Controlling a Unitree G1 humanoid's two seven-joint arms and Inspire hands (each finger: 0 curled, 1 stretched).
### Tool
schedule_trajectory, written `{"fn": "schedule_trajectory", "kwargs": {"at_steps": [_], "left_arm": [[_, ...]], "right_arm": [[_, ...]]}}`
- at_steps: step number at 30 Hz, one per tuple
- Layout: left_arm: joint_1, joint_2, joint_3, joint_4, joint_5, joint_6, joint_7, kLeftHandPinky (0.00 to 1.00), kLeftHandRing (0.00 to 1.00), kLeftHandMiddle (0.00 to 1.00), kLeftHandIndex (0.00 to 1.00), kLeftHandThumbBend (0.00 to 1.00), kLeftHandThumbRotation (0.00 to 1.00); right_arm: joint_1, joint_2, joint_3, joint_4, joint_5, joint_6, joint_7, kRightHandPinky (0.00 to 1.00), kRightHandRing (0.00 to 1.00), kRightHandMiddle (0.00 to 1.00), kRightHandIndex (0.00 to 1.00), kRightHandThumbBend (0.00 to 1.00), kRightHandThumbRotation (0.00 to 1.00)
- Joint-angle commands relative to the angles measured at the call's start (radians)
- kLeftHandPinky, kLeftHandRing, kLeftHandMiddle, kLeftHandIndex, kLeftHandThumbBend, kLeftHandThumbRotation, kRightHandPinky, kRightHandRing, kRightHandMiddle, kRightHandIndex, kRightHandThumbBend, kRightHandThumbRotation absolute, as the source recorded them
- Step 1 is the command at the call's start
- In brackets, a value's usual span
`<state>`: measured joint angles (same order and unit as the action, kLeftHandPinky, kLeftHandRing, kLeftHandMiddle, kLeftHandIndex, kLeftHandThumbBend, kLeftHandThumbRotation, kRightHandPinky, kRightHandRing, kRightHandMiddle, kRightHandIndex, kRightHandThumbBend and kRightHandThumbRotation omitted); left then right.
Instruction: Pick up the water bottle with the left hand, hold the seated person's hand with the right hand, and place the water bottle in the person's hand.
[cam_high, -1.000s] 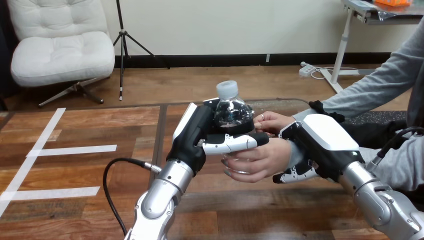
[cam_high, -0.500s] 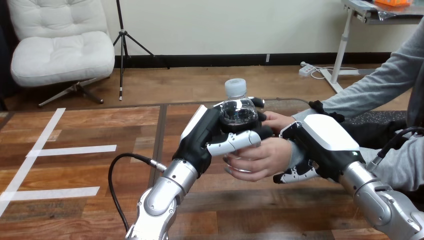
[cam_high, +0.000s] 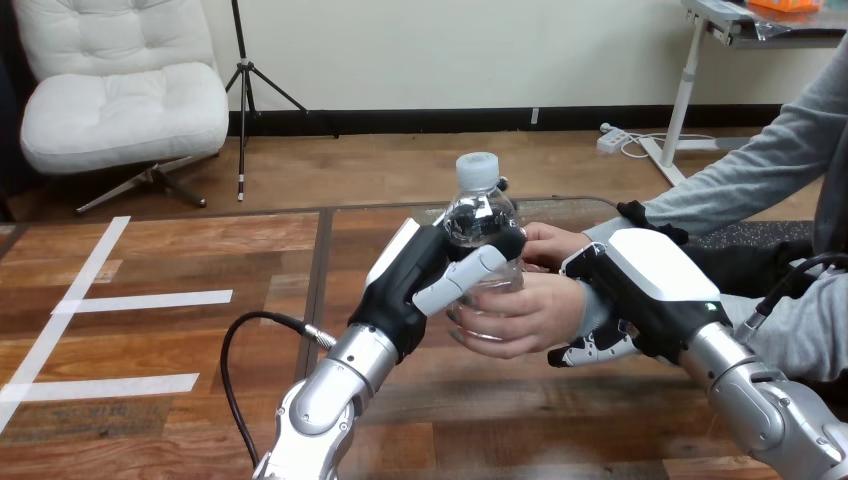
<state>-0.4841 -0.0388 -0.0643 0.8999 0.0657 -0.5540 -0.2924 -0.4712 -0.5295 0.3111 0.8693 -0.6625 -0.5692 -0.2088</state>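
A clear water bottle (cam_high: 479, 222) with a white cap stands upright above the table's middle. My left hand (cam_high: 415, 275) reaches it from the lower left, with its white thumb against the near side and its dark fingers opening on the far side. The person's hand (cam_high: 525, 305) comes in from the right and wraps the bottle's lower half, so both hands are on it. My right hand (cam_high: 645, 280) lies over the person's wrist, its fingers (cam_high: 590, 350) curled underneath.
White tape strips (cam_high: 140, 300) mark the wooden table (cam_high: 200, 400) at the left. A black cable (cam_high: 235, 350) loops beside my left forearm. The person's grey sleeve (cam_high: 740, 180) runs off to the upper right.
My left hand has carried the bottle right and slightly up, and is now letting it go. The person's fingers have stayed round its lower part. My right hand has stayed where it was.
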Motion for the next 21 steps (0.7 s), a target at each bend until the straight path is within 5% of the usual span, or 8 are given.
{"fn": "schedule_trajectory", "kwargs": {"at_steps": [1,21], "left_arm": [[-0.064,-0.003,0.011,0.006,-0.023,-0.027,-0.004,1.0,1.0,1.0,1.0,1.0,0.86],[-0.049,0.002,0.009,-0.025,-0.018,-0.004,0.027,1.0,1.0,1.0,1.0,1.0,0.96]], "right_arm": [[-0.076,-0.017,-0.034,-0.059,0.027,-0.016,-0.033,0.14,0.19,0.25,0.26,0.76,0.0],[-0.071,-0.022,-0.033,-0.07,0.026,-0.014,-0.031,0.15,0.19,0.25,0.26,0.76,0.0]]}}
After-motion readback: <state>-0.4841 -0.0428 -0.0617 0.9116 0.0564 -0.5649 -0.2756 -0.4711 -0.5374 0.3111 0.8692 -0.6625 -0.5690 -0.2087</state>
